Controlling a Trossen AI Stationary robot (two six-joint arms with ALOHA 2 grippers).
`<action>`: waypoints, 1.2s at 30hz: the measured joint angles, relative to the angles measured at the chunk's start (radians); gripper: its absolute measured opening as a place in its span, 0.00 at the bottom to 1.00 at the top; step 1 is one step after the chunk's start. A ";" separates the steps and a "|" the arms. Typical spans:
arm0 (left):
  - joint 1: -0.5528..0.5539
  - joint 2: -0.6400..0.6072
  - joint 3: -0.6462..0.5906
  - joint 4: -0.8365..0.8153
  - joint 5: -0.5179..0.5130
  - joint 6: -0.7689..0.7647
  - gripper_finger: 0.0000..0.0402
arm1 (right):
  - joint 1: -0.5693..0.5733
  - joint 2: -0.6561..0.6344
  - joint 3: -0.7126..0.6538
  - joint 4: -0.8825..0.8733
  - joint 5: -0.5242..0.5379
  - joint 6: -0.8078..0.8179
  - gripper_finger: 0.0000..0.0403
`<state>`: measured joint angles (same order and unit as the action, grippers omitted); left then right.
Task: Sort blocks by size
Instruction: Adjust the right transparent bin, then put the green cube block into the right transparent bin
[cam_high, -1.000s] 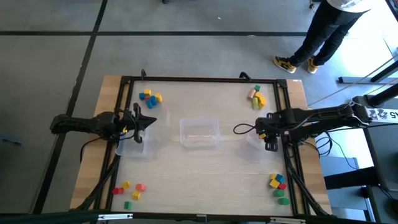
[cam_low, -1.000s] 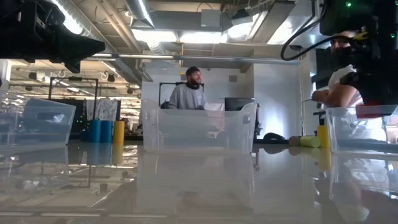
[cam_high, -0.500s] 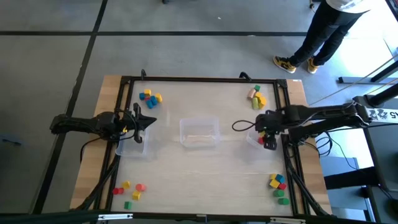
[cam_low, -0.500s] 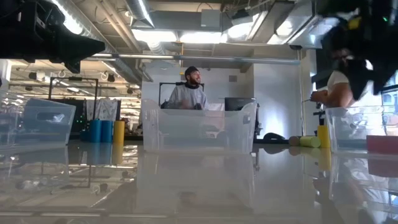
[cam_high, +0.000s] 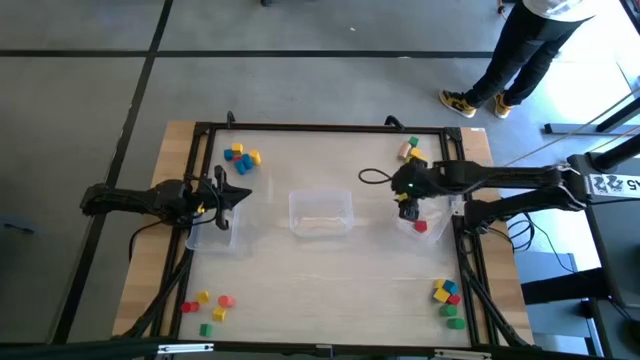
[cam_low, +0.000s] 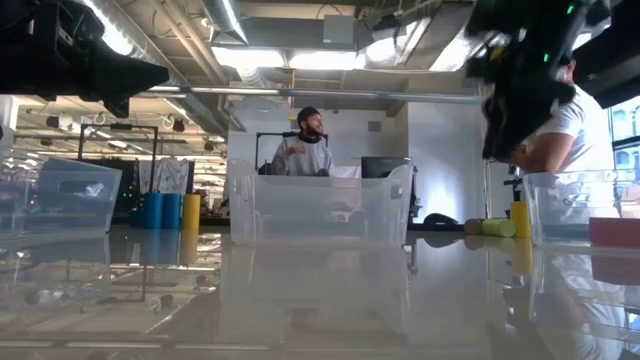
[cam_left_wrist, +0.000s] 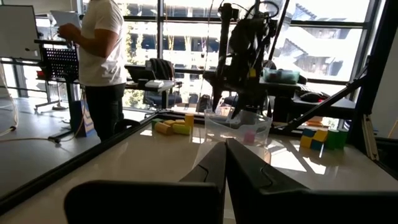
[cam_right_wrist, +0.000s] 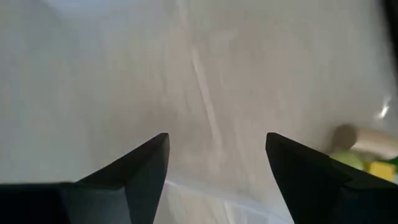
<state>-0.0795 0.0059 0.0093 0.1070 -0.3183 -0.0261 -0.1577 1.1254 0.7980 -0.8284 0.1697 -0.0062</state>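
Small coloured blocks lie in four heaps near the table's corners: far left (cam_high: 240, 157), far right (cam_high: 412, 155), near left (cam_high: 205, 305) and near right (cam_high: 448, 300). One red block (cam_high: 420, 227) lies on the floor of the clear right bin (cam_high: 408, 228); it also shows in the low view (cam_low: 613, 232). My right gripper (cam_high: 405, 205) is open and empty above the table, just left of that bin, and its wrist view (cam_right_wrist: 217, 168) shows bare table between the fingers. My left gripper (cam_high: 238, 195) is shut and empty above the clear left bin (cam_high: 215, 237).
A clear middle bin (cam_high: 321, 212) stands at the table's centre. A black frame (cam_high: 320, 127) runs round the table top. A person (cam_high: 520, 50) stands beyond the far right corner, and another person (cam_low: 305, 150) shows in the room behind.
My right gripper has let go of the red block, which has fallen from the fingers onto the floor of the right bin. The gripper has then gone toward the table's left and far edges, off the bin.
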 joint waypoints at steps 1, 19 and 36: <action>0.000 0.000 0.000 0.000 0.000 0.000 0.01 | -0.007 0.021 -0.008 0.002 -0.004 -0.003 0.68; 0.000 0.000 0.000 -0.003 0.000 -0.004 0.01 | -0.025 0.196 -0.026 -0.194 -0.140 -0.006 0.68; 0.000 0.000 0.000 -0.013 0.000 0.000 0.01 | -0.223 0.170 0.252 -0.167 0.045 -0.249 0.68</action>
<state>-0.0795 0.0060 0.0090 0.0937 -0.3181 -0.0262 -0.3807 1.2949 1.0502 -0.9958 0.2145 -0.2547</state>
